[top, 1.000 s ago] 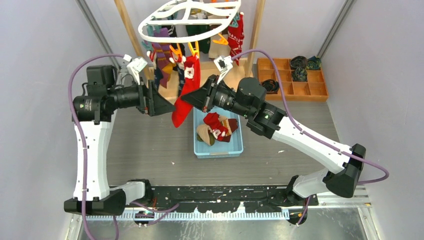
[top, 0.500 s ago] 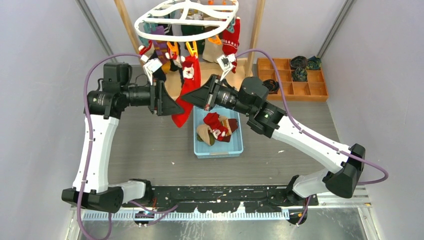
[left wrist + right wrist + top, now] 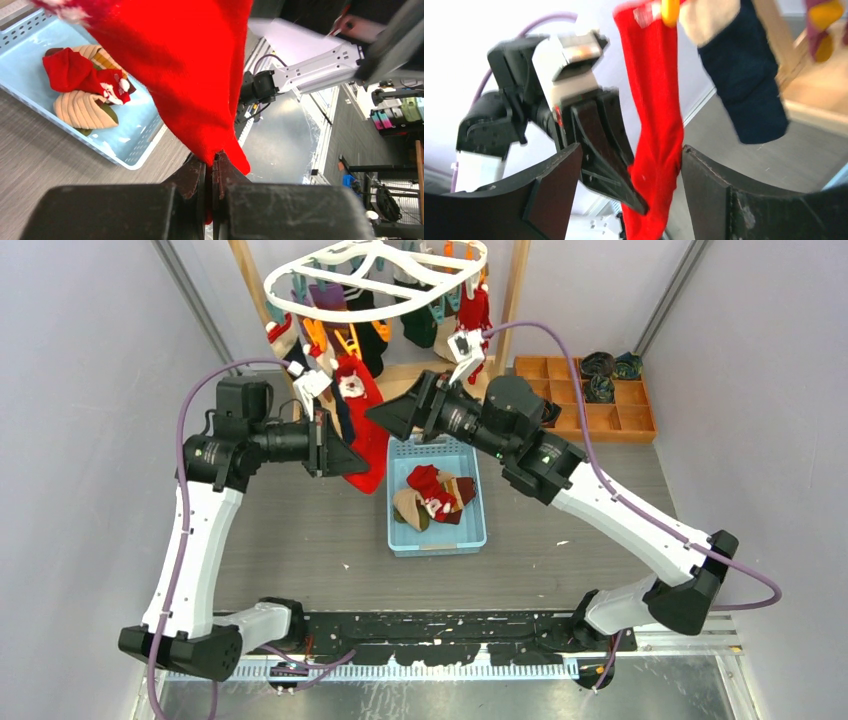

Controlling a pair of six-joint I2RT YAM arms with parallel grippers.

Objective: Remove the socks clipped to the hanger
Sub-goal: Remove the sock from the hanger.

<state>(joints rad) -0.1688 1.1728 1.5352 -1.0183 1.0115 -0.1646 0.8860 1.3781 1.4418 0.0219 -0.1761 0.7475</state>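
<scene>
Red sock [image 3: 365,430] hangs from an orange clip [image 3: 350,345] on the white hanger [image 3: 300,312], other socks [image 3: 420,325] clipped around the ring. Left gripper [image 3: 214,160] is clamped tight on the red sock's lower end (jaws pressed together, fabric pinched between them). Right gripper [image 3: 630,150] has its fingers [image 3: 559,190] spread wide, the sock's lower part hanging in the gap, not squeezed. Blue basket [image 3: 438,542] sits on the table below, holding loose socks [image 3: 435,495], red and beige.
</scene>
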